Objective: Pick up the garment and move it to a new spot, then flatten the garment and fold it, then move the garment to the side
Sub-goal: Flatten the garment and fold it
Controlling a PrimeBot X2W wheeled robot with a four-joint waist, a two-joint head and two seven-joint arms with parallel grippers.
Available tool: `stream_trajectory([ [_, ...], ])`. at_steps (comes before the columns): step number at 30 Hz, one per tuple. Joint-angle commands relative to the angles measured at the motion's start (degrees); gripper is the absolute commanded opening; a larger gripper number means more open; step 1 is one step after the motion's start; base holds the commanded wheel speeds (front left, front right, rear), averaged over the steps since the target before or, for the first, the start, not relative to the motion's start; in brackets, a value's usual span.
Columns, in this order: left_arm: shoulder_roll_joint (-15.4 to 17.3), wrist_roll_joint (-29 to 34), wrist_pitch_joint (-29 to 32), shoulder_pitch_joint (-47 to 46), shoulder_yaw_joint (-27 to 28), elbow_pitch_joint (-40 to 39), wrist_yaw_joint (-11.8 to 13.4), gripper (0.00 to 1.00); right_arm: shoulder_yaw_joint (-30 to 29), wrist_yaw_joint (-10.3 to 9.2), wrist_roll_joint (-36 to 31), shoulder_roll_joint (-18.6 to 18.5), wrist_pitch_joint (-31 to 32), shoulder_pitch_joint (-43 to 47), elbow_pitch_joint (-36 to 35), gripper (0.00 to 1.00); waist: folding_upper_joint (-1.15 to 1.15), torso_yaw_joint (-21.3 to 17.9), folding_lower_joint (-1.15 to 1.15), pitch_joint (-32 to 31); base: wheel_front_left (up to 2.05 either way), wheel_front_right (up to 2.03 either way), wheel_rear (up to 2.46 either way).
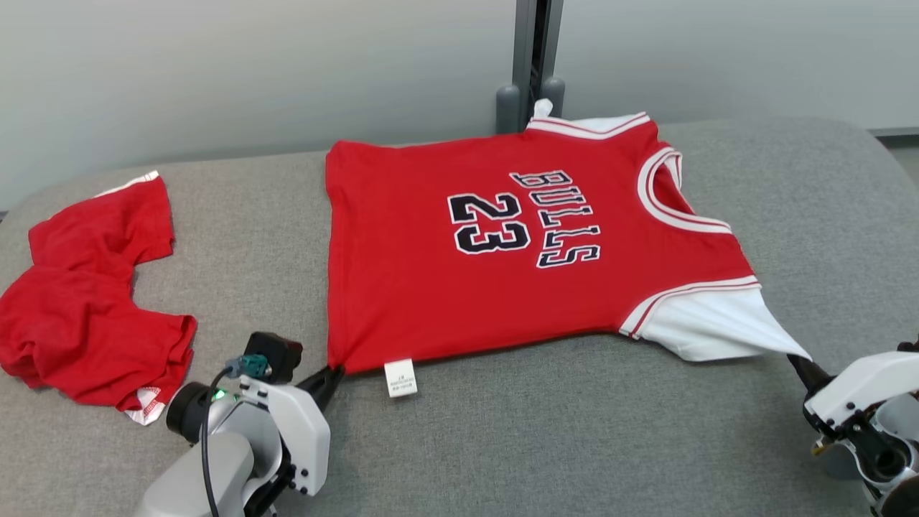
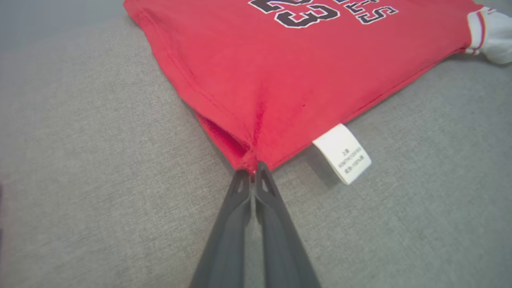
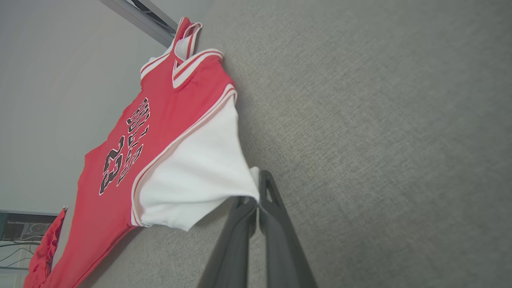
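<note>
Flattening in hand: the garment point(image 1: 502, 244) lies spread on the worktop point(image 1: 574, 445), your left jaws clamped tight on its hem corner at seven o'clock, right jaws likewise on its white sleeve at four; next, I judge, you draw both toward six to straighten it.

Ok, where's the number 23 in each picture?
Head view: number 23 sits near the middle, on the red jersey.
Left wrist view: at the top edge, partly cut off.
Right wrist view: left of centre, tilted.
Shared landmark: the white sleeve.
</note>
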Motion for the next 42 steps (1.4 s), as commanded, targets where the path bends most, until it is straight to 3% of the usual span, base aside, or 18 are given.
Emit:
stream_trajectory([
  [1, 1.0, -0.2, 0.3, 1.2, -0.5, -0.5, 0.0, 0.00, 0.2, 0.00, 0.5, -1.0, 0.8, 1.2, 0.1, 0.00, 0.00, -0.2, 0.00, -1.2, 0.00, 0.00, 0.00],
  [8, 3.7, -0.2, 2.4, 4.2, -2.9, -4.5, 0.0, 0.00, 1.1, -0.01, 1.9, -2.9, 6.4, 3.8, -0.4, 0.00, 0.00, -0.5, 0.00, -3.0, 0.00, 0.00, 0.00],
  [22, 11.9, -2.8, 12.6, 9.4, -5.2, -19.1, 0.5, 0.00, 0.3, -0.01, 7.1, -8.9, 19.4, 9.6, -10.6, 0.00, 0.00, -0.2, 0.00, -2.8, 0.00, 0.00, 0.00],
  [33, 18.1, -5.7, 19.8, 12.8, -5.1, -31.9, 3.8, 0.00, -1.8, 0.00, 13.3, -12.6, 31.7, 14.9, -15.8, 0.00, 0.00, 0.2, 0.00, -2.8, 0.00, 0.00, 0.00],
  [42, 23.6, -5.5, 22.1, 14.8, -4.8, -40.8, 6.8, 0.00, -4.0, 0.00, 17.3, -16.7, 36.7, 20.4, -23.8, 0.00, 0.00, 0.2, 0.00, -1.6, 0.00, 0.00, 0.00],
])
